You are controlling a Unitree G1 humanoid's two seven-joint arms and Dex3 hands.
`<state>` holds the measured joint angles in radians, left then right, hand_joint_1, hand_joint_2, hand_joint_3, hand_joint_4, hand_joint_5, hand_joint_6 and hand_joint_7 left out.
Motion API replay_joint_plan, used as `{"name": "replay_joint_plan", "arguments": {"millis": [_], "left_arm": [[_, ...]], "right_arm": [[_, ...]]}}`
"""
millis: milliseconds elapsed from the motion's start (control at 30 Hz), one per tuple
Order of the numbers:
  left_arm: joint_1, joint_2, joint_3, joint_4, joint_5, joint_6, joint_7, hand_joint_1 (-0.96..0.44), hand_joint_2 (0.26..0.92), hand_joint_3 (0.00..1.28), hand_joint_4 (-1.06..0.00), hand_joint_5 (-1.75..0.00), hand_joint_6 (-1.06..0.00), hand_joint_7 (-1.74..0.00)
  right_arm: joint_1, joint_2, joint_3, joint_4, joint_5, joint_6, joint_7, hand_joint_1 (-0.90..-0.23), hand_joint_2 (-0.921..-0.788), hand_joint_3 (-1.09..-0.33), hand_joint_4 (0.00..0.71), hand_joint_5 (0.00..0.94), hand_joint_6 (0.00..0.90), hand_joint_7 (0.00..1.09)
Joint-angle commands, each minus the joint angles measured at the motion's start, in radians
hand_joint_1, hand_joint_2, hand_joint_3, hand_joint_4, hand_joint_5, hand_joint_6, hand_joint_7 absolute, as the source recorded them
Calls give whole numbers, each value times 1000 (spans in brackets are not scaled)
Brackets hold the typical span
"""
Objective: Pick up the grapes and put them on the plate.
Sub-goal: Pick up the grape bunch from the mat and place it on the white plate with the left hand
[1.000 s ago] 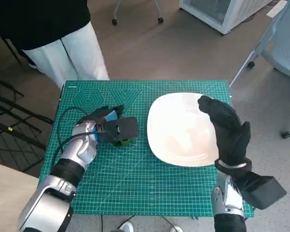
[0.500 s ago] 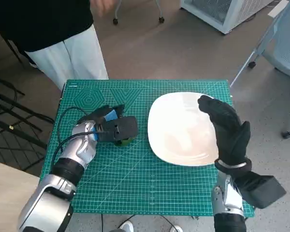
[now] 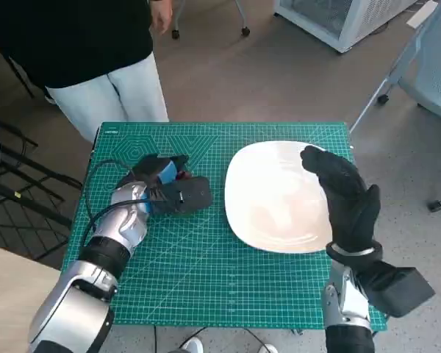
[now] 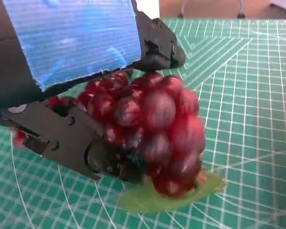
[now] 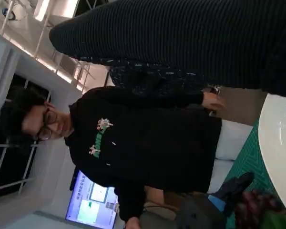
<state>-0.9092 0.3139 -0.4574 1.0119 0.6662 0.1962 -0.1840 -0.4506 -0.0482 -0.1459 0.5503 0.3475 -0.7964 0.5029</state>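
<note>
1. Here, the left hand (image 3: pixel 165 193) is gripping a bunch of red grapes (image 4: pixel 152 129), its black fingers (image 4: pixel 86 148) closing around the cluster from both sides, as the left wrist view shows.
2. A pale green leaf (image 4: pixel 167 195) is showing beneath the bunch, and whether it is touching the mat cannot be told.
3. In the head view only a sliver of red is peeking out beside the blue tape (image 3: pixel 169 175), so the grapes are sitting at about nine o'clock from the plate, just beside its rim.
4. The white plate (image 3: pixel 272 198) is lying on the green cutting mat (image 3: pixel 206 279), at three o'clock from the left hand.
5. The right hand (image 3: pixel 345 195) in its black glove is hovering over the plate's three o'clock edge, fingers stretched out and holding nothing.
6. A person (image 3: pixel 73 44) in a black top and white trousers is standing at the mat's eleven o'clock corner, also showing in the right wrist view.
</note>
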Motion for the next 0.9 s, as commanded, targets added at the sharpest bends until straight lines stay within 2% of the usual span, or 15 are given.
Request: {"name": "replay_joint_plan", "arguments": {"millis": [33,200,900], "left_arm": [[14,-6,-31,22,16,18,-15,56,900,97,-676,-1255,-630,-942],[13,1,-47,14,20,18,-22,9,917,83,-691,-1279,-616,-1038],[6,11,-45,28,14,-12,-24,3,920,123,-599,-1423,-626,-1003]], "right_arm": [[9,-2,2,4,-1,19,6,-687,-921,-728,431,2,44,385],[5,-2,1,6,-2,20,5,-682,-921,-728,431,2,52,386],[-9,2,-12,17,19,34,21,-679,-921,-716,447,9,91,392]]}}
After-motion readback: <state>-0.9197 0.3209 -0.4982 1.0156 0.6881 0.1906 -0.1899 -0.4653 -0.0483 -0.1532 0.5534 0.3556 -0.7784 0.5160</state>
